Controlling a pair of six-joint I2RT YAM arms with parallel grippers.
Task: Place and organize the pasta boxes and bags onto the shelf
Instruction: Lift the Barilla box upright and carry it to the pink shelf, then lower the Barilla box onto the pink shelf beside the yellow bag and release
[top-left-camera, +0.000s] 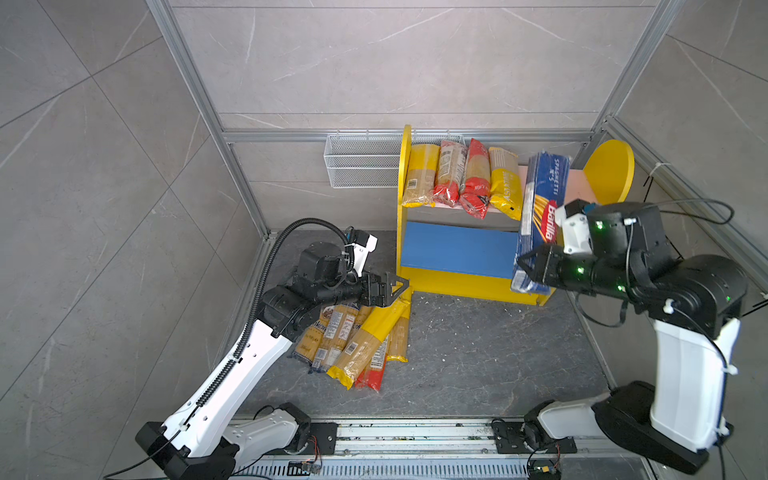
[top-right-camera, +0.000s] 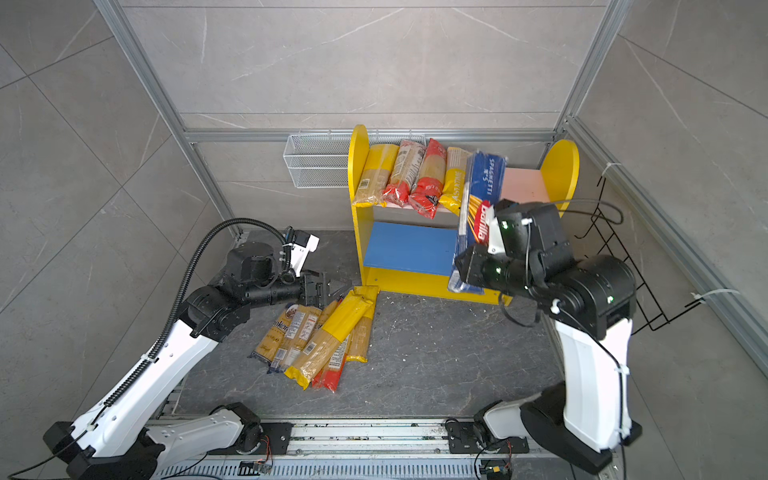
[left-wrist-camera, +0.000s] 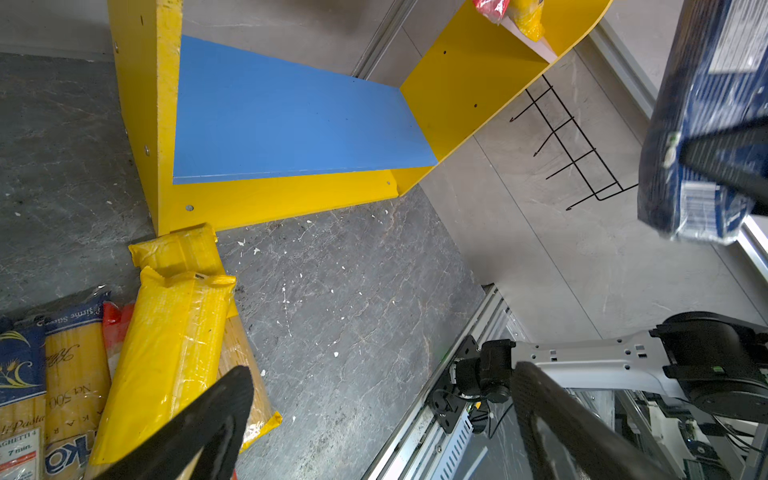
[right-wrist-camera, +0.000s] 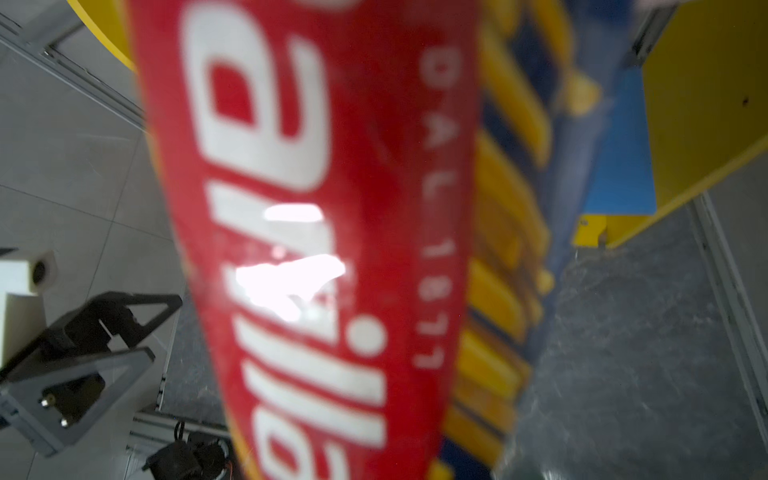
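Blue packet (top-left-camera: 544, 195) (top-right-camera: 484, 183) is being held by the right fingers (top-left-camera: 530, 261), which are being closed narrowly on its lower part. The packet is being carried steeply tilted. Its upper end is lying over the pink upper board (top-left-camera: 582, 183) of the shelf (top-left-camera: 457, 286), just beside the last of four packets (top-left-camera: 461, 178) lined up side by side there. Its lower end is hanging clear of the surface (top-left-camera: 478, 357), in front of the shelf. Whether the packet is touching the board's edge cannot be told.

A bare strip of pink board is being left between the packet and the yellow side panel (top-left-camera: 609, 170). The blue lower board (top-left-camera: 457, 249) (left-wrist-camera: 282, 116) is being seen bare from edge to edge.

Left fingers (top-left-camera: 399, 286) (left-wrist-camera: 199, 432) are being held wide apart, gripping nothing, over the far end of a pile of packets (top-left-camera: 357, 336) on the surface. One yellow packet (left-wrist-camera: 178, 249) in the pile is touching the shelf's front corner. Open surface is being seen between the pile and the right arm, up to the shelf's front edge.
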